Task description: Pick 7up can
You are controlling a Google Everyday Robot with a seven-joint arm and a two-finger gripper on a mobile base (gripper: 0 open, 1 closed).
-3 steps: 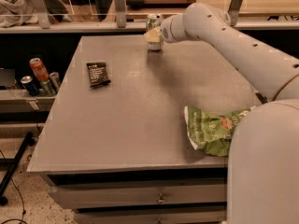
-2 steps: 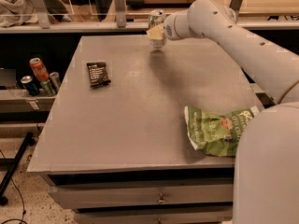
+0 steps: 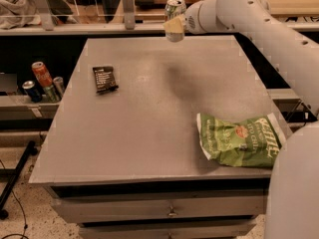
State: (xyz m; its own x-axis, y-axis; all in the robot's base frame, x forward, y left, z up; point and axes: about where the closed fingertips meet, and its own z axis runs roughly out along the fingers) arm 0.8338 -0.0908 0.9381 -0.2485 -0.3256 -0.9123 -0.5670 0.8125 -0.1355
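Note:
The 7up can, a small can with a silver top rim and a green and white label, is held upright in my gripper, clear above the far edge of the grey table. The gripper is shut on the can. My white arm reaches in from the right. The gripper's pale fingers cover the can's lower part.
A dark snack packet lies at the table's left. A green chip bag lies at the right front. A red cola can and dark cans stand on a lower shelf at the left. A railing runs behind the table.
My gripper has lifted the 7up can higher above the table's far edge. The arm has risen with it. Nothing else has moved.

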